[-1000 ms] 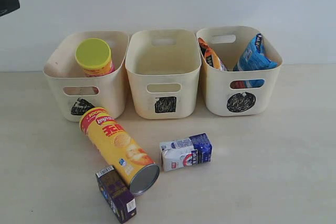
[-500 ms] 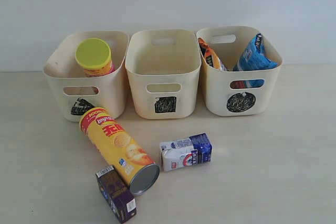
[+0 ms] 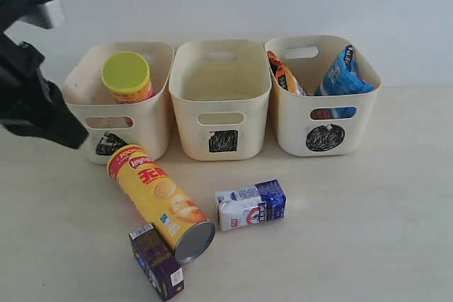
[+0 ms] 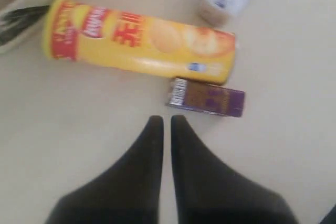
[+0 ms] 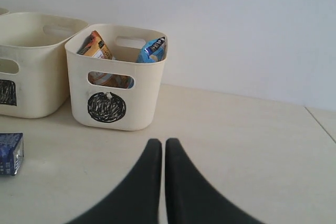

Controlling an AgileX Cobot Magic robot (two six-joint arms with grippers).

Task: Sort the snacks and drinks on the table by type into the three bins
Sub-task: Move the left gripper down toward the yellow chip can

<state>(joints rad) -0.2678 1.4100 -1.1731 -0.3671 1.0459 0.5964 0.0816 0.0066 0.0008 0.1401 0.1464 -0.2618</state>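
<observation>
Left gripper [image 4: 165, 123] jaws pressed together, empty; its wrist view is blurred. Right gripper [image 5: 164, 144] also shut and empty, but its view is sharp. Yellow canister [image 3: 159, 199] lies toward front edge, purple carton [image 3: 157, 262] just beside it. Pink canister [image 3: 127, 78] mostly hidden in back-left bin [image 3: 141, 129].

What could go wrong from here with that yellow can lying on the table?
The yellow can lies on its side, so it may roll away when the left tool closes on it. The purple carton sits close against the can's end, so a grab there might knock it or pinch both.
</observation>
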